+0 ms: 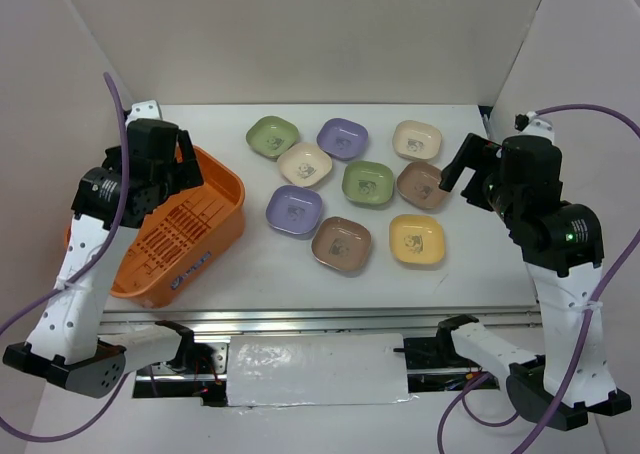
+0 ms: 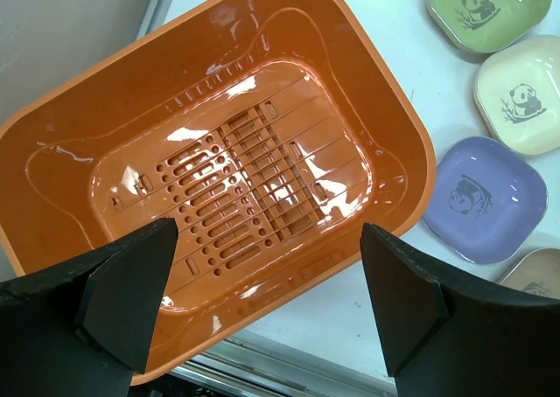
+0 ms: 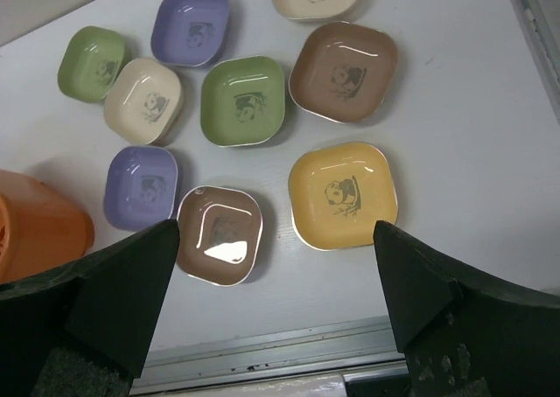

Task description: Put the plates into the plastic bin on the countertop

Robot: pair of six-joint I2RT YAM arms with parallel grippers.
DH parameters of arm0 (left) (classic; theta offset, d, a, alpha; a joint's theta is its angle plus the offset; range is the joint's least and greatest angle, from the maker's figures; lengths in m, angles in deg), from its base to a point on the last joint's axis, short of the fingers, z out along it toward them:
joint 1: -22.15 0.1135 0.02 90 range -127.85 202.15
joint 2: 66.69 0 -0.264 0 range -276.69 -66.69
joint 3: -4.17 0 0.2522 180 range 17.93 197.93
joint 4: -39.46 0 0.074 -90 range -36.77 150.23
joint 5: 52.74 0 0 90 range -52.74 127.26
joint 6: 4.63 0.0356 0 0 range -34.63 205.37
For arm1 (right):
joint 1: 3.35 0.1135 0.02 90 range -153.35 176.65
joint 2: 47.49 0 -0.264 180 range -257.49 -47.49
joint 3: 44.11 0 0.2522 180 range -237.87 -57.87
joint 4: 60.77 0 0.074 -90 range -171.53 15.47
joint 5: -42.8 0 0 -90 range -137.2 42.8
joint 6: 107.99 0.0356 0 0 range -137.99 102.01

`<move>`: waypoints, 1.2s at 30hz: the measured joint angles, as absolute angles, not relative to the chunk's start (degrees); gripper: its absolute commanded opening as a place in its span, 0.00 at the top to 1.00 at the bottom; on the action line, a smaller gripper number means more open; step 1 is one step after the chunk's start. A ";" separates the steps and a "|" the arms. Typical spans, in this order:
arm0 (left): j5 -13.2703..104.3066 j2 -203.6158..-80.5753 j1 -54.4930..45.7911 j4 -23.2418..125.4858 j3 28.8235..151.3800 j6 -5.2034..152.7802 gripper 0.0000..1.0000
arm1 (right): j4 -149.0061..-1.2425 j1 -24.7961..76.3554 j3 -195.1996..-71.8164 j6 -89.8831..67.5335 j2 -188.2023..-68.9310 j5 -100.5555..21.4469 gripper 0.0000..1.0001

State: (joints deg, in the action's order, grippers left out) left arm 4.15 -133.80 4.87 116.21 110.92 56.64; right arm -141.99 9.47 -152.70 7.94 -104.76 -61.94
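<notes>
The orange plastic bin [image 1: 215, 236] sits empty at the left of the white countertop [image 1: 480, 264]; the left wrist view looks down into its slotted base [image 2: 236, 165]. Nine plates lie in a cluster right of it, among them green [image 1: 272, 136], lilac [image 1: 294, 210], brown [image 1: 341, 244] and yellow [image 1: 416, 239] ones. My left gripper [image 1: 178, 169] hangs open and empty above the bin [image 2: 267, 266]. My right gripper [image 1: 462, 172] is open and empty, raised beside the right brown plate [image 1: 422, 185]; its wrist view [image 3: 276, 240] shows the yellow plate [image 3: 342, 196] and a brown plate [image 3: 219, 233] below.
A metal rail [image 1: 320, 319] runs along the countertop's front edge, also seen in the right wrist view [image 3: 262, 353]. White walls enclose the back and both sides. The bin's near corner reaches the rail [image 2: 262, 362].
</notes>
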 measured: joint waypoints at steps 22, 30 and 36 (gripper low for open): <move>10.82 -138.52 3.01 116.18 112.82 58.47 0.01 | -127.74 -3.60 -109.90 18.96 -111.93 -58.40 0.02; 13.18 -139.35 2.16 116.21 112.37 59.70 0.01 | -117.88 -5.41 -105.01 23.05 -121.83 -58.42 0.08; 14.49 -139.44 2.03 116.21 111.51 59.78 0.01 | -113.51 -6.29 -98.87 25.43 -126.75 -58.33 0.36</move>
